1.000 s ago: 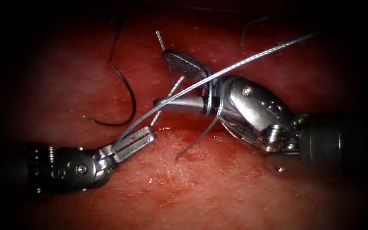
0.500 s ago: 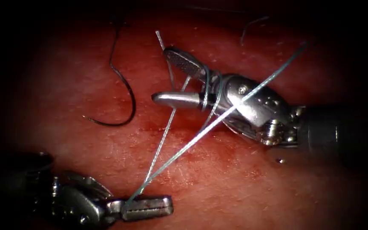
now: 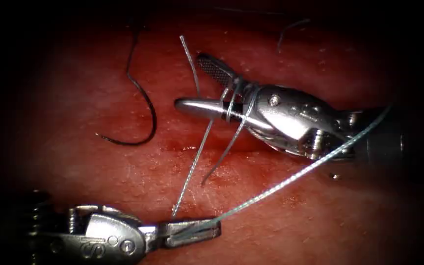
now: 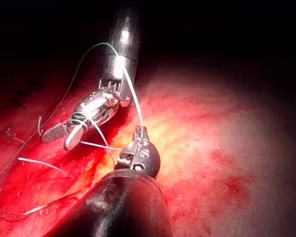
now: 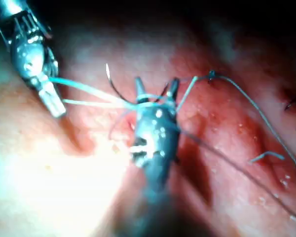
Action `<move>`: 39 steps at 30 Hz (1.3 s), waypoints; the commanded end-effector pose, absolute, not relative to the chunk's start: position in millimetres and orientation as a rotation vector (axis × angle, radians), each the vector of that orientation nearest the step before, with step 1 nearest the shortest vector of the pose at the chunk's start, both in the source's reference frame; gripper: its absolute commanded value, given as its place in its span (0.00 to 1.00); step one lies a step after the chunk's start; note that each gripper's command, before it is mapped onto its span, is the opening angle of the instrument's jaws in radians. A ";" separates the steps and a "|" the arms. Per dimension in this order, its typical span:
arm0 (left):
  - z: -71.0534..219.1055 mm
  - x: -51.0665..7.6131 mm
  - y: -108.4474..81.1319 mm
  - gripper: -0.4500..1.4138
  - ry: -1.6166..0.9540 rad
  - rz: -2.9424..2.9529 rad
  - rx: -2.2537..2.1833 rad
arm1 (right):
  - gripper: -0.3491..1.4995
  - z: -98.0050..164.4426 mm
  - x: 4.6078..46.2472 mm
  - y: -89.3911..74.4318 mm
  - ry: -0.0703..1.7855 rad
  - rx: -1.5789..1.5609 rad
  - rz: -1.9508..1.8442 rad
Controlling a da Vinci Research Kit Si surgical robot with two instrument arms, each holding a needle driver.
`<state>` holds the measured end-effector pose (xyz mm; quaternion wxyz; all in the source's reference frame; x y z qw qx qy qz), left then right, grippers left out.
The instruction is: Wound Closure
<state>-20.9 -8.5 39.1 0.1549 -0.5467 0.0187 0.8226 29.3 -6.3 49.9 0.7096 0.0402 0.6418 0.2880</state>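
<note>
Below the cut, the left pincer (image 3: pixel 192 230) clamps the thread (image 3: pixel 280 182), now lower than a second ago. Right pincer (image 3: pixel 204 83) gapes, holding nothing, thread looped round its jaws. Needle (image 3: pixel 141 100) lies free on the tissue (image 3: pixel 251 216) left of the cut, well apart. Loops should stay snug, I judge.

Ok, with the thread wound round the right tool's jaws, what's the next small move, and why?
Probably ease the right tool, open with thread looped round it, to the short thread end beside its jaws and close on it. The left tool grips the long strand; the needle lies free on the tissue.
</note>
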 end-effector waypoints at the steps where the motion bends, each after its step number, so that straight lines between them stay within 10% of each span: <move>1: 39.4 -21.2 -8.1 0.00 0.025 2.358 -1.559 | 0.84 50.6 29.8 -6.4 1.404 0.085 0.644; 39: 44.1 -19.6 -3.5 0.00 0.010 2.396 -1.492 | 0.86 51.9 32.2 -3.5 1.203 -0.089 0.807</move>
